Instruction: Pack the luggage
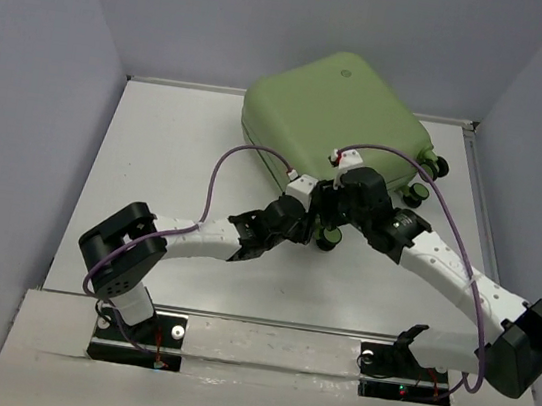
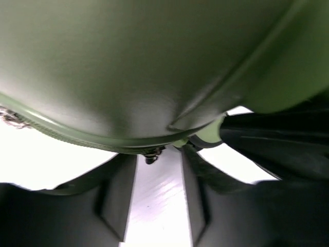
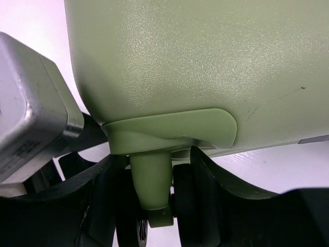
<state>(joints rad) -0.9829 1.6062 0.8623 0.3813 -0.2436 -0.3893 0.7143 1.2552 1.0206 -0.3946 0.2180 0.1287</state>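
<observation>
The luggage [image 1: 329,110] lies closed and flat on the table [image 1: 171,199], just beyond my fingertips and reaching away from both of them. Its wheel end points back at me and toward my right arm. Its emblem [image 1: 347,71] sits at the far corner, so the long axis seems to run slantwise from my grippers off to the far left, though the overhead angle foreshortens it.

My right gripper [image 1: 333,215] is clamped on the luggage by the nearest caster [image 3: 150,180]: its fingers [image 3: 205,180] sit tight against either side of the green stem and the black wheel beside it. Two more casters [image 1: 439,167] stick out farther along the same edge, out past my right wrist.

My left gripper [image 1: 308,208] comes in beside the right one, under the shell's rounded corner. Its jaws stand apart, with bare table showing between the fingers [image 2: 115,190]. I cannot tell whether the tips touch the rim.

From above, my wrists cover the near corner. Both wrist views are filled by green shell, blurred in the left one, and a small dark fitting under the rim there is too unclear to name.
</observation>
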